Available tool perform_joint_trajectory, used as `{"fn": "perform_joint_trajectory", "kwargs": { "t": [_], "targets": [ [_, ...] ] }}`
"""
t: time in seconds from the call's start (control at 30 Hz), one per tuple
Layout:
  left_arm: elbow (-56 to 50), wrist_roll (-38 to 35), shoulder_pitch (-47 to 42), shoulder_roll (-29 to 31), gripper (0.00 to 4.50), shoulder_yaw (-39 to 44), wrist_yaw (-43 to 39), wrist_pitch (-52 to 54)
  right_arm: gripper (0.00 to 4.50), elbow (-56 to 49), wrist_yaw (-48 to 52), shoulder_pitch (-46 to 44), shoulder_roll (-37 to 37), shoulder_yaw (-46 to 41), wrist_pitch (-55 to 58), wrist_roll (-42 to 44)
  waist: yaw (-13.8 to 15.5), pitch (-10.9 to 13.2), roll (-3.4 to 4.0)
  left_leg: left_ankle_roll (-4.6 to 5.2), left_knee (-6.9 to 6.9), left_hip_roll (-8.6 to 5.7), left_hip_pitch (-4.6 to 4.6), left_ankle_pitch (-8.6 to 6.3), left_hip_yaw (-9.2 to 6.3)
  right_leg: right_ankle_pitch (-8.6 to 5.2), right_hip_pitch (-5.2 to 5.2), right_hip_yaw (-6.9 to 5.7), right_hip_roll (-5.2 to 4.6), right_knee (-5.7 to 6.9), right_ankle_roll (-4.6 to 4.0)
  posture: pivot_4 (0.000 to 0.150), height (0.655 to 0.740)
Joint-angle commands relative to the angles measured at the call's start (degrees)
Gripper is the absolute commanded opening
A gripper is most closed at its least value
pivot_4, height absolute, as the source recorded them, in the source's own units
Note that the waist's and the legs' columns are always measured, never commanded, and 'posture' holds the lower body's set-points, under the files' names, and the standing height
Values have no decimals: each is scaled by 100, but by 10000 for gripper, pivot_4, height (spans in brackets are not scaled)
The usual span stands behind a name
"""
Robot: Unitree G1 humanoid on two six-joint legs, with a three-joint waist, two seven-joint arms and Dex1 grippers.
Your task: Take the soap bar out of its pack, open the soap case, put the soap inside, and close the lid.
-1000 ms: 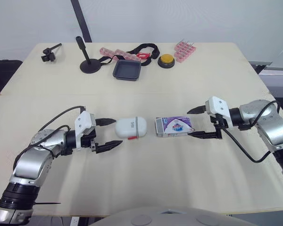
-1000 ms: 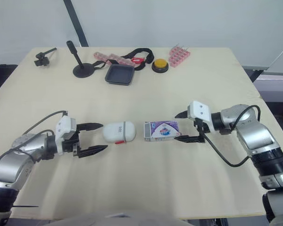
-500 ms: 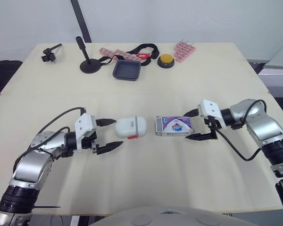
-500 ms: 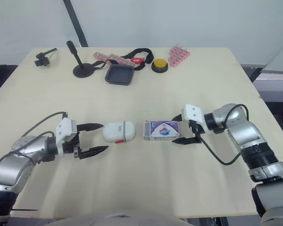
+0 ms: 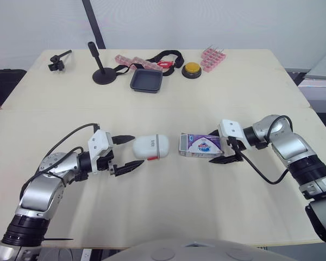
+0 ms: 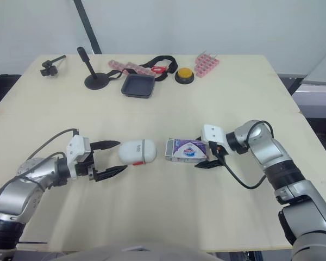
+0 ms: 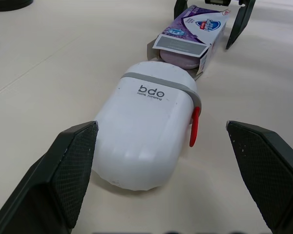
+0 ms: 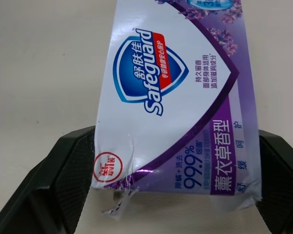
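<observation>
The white soap case (image 5: pixel 150 147) lies shut on the table, its red latch (image 7: pixel 195 126) on the near side. Just right of it lies the purple-and-white soap pack (image 5: pixel 200 145). The pack's open end faces the case, and the pale soap bar (image 7: pixel 178 57) shows inside. My left gripper (image 5: pixel 137 151) is open, its fingertips (image 7: pixel 73 161) reaching either side of the case's left end. My right gripper (image 5: pixel 213 148) is open too, with its fingers (image 8: pixel 71 170) flanking the pack's right end (image 8: pixel 178 122).
Along the far edge stand a black tray (image 5: pixel 146 80), a yellow button (image 5: pixel 192 68), pink racks (image 5: pixel 212 58), a pink strip (image 5: pixel 135 61) with a black strap, a black stand (image 5: pixel 103 76) and a small clamp (image 5: pixel 57 61). Bare tabletop (image 5: pixel 168 206) lies in front.
My right gripper has moved left until its fingers straddle the pack's right end. My left gripper has crept slightly right toward the case. Pack and case have stayed put.
</observation>
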Motion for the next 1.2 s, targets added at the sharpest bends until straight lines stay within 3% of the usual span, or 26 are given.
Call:
{"fn": "perform_joint_trajectory", "kwargs": {
  "t": [0.03, 0.1, 0.27, 0.73, 1.03, 1.2],
  "targets": [
    [-81, -1, 14, 14, 44636, 118, 48, -145, 45000, 38, 29, -81, 3, -34, -96, -89, -2, 0, 0, 0, 0, 0, 0, 0, 0, 0, 0, 0, 0, 0, 0, 1500, 7400],
    [-74, 7, 24, 16, 44636, 104, 61, -167, 45000, 58, 22, -93, 25, -38, -101, -112, -6, 0, 0, 0, 0, 0, 0, 0, 0, 0, 0, 0, 0, 1, 0, 1500, 7400],
    [-49, 21, 17, 26, 45000, 95, 78, -188, 30507, 46, 16, -92, 35, -74, -80, -137, -5, 0, 0, 0, 0, 1, 0, 0, 0, 0, 0, -1, 0, 1, 0, 1500, 7400],
    [43, 97, 16, 54, 45000, 55, 63, -293, 30507, -334, 212, 93, -143, -112, 18, -79, -3, -1, -2, 0, 0, 2, 0, 0, 1, 0, 0, -1, 0, 1, 0, 1500, 7400],
    [12, 70, 33, 53, 45000, 103, 39, -260, 30507, -1525, 329, 413, -1093, -525, 705, 164, 53, 0, 0, 0, -2, 3, -1, 0, 1, 0, 0, -1, 0, -4, 1, 1500, 7400],
    [128, 134, -38, -5, 45000, 6, 26, -313, 30507, -1728, 160, 489, -1233, -713, 858, 208, 46, 0, 1, 0, -2, 5, 1, 0, 1, 0, 0, 0, 1, -3, 1, 1500, 7400]
  ]
}}
